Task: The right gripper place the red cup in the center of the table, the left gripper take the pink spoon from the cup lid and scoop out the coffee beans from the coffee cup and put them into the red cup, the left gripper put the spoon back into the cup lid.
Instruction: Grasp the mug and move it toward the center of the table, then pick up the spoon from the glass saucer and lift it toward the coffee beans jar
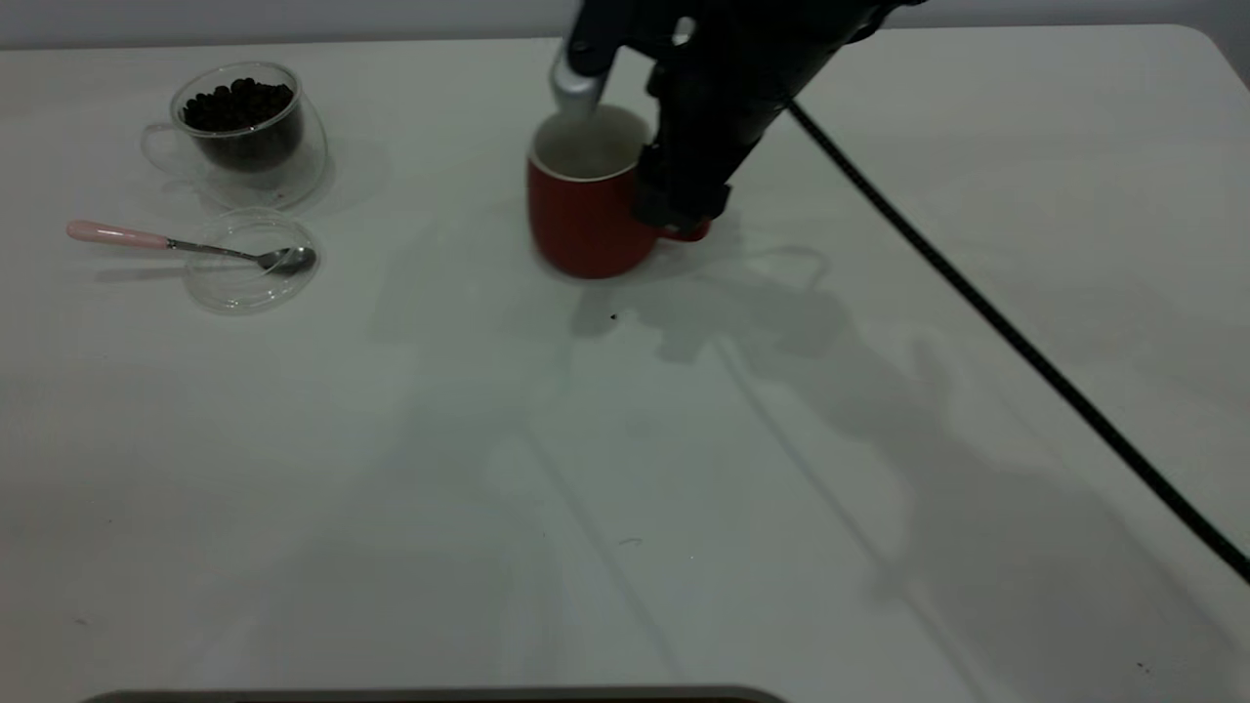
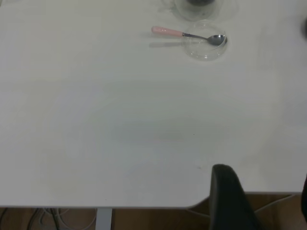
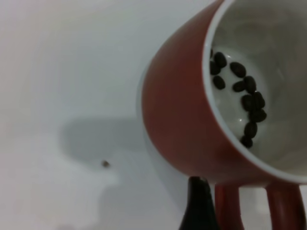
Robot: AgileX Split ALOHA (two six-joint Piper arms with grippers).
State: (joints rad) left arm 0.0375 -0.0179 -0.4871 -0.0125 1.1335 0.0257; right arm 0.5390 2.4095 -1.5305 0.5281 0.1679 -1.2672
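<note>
On my left, the coffee cup [image 1: 244, 127] of coffee beans [image 1: 237, 104] stands behind the cup lid [image 1: 251, 262], where the pink spoon [image 1: 186, 244] rests. Mid-bench [image 1: 625, 469], my right gripper [image 1: 684, 210] jaws clamp the red cup [image 1: 586, 210] by its handle. The left gripper [image 2: 232, 201] jaws are partly open.

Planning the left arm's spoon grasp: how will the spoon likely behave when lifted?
The spoon looks stiff: metal neck, pink handle. Probably light and slippery. Its bowl rests in the lid, its handle overhanging the table, so it may pivot.

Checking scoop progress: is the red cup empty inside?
No: the right wrist view shows about a dozen coffee beans lying on the white inside of the red cup.
</note>
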